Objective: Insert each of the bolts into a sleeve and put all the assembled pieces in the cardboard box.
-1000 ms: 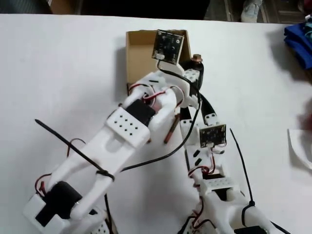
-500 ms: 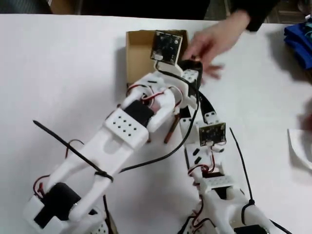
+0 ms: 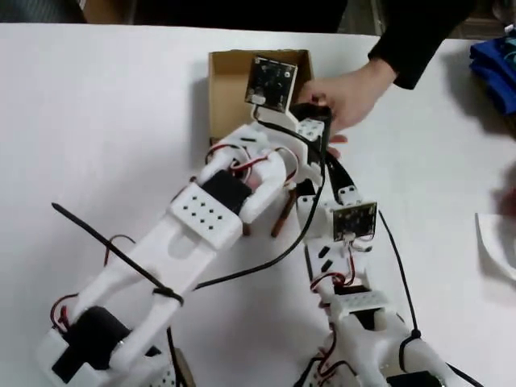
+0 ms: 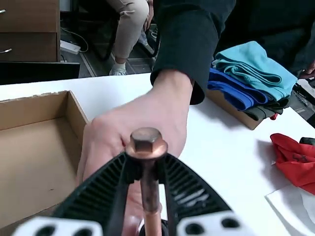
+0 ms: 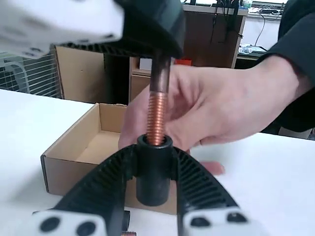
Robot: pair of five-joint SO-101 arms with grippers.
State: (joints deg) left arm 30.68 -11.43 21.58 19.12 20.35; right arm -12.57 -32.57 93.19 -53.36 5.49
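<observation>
In the left wrist view my left gripper is shut on a copper bolt, hex head up, shaft hanging down. My right gripper is shut on a black sleeve held upright beneath it. The bolt's threaded end sits in the sleeve's mouth. A person's hand reaches in from the far right and rests just behind the bolt and the left gripper. The open cardboard box stands right beside both grippers, its floor bare.
Two loose copper bolts lie on the table under the left arm. Folded blue cloths sit at the far right edge, with a red cloth nearby. A white object lies at the right edge.
A person's hand has come in from the upper right and now sits against the bolt at the left gripper. The left arm shifted slightly; both grippers kept their holds.
</observation>
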